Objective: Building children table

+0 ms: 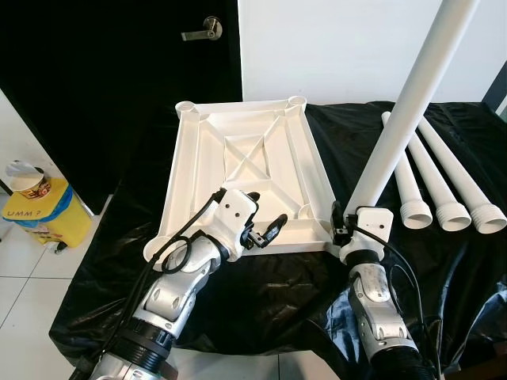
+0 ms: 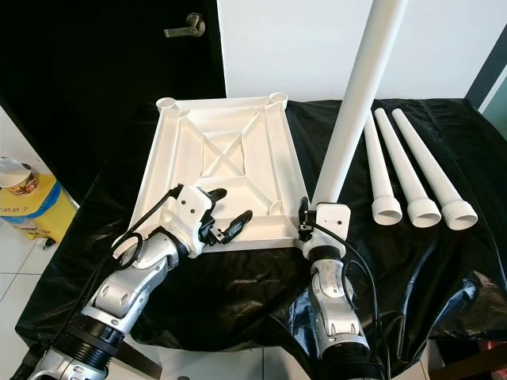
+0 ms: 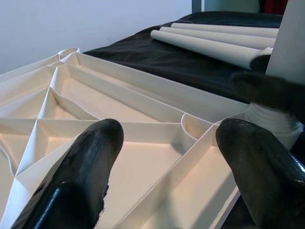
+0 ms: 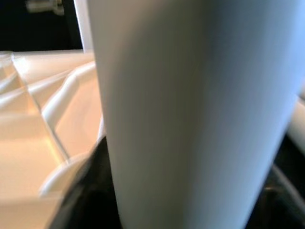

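White plastic makes up the upturned table top (image 1: 238,170), which lies ribbed side up on the black cloth (image 1: 261,293) covering the bench, toward its left half, with round leg sockets at its corners. The right gripper (image 1: 346,220) is clamped on a long white leg (image 1: 396,119) standing tilted over the top's near right corner; the leg's lower end sits at that corner socket, though whether it is seated inside cannot be told. In the right wrist view the leg (image 4: 190,114) is blurred and close against the camera. The left gripper (image 1: 268,229) hovers over the near edge of the table top, its two black fingers (image 3: 81,176) spread apart with nothing between them, pointing toward the near right corner. Three more white legs (image 1: 436,178) lie side by side on the cloth at the bench's right side, wide ends nearest the robot. A dark door (image 1: 119,71) with a metal handle (image 1: 202,32) stands behind the bench, and a yellow bin (image 1: 43,210) sits on the floor to the left.
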### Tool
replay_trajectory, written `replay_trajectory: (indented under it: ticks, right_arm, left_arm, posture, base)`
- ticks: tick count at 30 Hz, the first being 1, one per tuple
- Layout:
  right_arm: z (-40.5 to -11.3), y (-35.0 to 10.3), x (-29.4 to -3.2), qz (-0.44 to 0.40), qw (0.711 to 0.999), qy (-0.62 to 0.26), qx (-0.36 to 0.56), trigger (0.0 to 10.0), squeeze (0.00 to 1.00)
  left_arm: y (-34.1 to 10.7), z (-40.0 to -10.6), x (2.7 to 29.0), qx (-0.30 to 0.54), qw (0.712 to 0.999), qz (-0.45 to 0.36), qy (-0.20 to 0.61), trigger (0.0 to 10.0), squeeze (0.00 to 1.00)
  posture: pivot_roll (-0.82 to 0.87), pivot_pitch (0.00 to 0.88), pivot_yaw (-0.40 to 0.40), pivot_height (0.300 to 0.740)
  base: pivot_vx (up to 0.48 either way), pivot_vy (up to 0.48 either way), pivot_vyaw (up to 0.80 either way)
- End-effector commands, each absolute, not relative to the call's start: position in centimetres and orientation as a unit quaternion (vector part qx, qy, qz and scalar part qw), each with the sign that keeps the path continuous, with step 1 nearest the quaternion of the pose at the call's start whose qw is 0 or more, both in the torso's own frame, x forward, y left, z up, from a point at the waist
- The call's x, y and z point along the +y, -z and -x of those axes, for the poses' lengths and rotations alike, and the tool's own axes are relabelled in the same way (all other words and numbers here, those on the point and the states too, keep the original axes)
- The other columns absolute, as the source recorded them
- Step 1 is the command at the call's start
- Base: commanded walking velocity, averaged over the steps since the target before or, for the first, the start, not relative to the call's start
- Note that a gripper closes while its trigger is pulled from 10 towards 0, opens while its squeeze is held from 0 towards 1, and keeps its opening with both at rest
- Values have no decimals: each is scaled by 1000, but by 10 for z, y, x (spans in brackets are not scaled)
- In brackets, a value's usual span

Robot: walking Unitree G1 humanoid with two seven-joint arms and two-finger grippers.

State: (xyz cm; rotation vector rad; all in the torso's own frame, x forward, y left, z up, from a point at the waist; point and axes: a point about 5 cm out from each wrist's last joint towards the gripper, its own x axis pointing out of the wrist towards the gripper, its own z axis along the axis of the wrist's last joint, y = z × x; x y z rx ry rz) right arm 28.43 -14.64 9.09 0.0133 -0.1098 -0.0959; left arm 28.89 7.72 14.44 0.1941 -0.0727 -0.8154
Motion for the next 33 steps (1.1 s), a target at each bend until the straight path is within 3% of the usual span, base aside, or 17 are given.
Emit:
replay_trajectory:
  ticks: [1,8,9,10,11,33]
  right_arm:
    - [-276,-69,-149,-8,999,53,0,10000,1000]
    - [-271,-77,-158,2,999,18,-32,10000,1000]
    - [-270,-78,-159,1,999,13,-34,10000,667]
    - [-270,-78,-159,1,999,13,-34,10000,667]
    - [-269,-78,-160,2,999,8,-35,10000,0]
    - [-240,-76,-161,14,997,-61,-49,10000,0]
  left_arm:
    - [-143,-290,80,-30,906,-103,409,10000,0]
    - [-143,-300,91,-22,913,-131,387,10000,0]
    - [-142,-302,93,-18,914,-136,382,10000,0]
    - [-142,-302,93,-18,914,-136,382,10000,0]
    - [-141,-305,96,-13,915,-142,377,10000,0]
    - [-143,-341,118,18,920,-183,346,10000,0]
  posture:
    - [-33,23,35,740]
    - [-25,15,33,740]
    - [-25,14,33,740]
    - [-25,14,33,740]
    - [-28,12,33,740]
    - [-67,49,62,740]
  base:
    - [0,0,0]
    - [0,0,0]
    - [0,0,0]
    - [0,0,0]
    - [0,0,0]
    - [0,0,0]
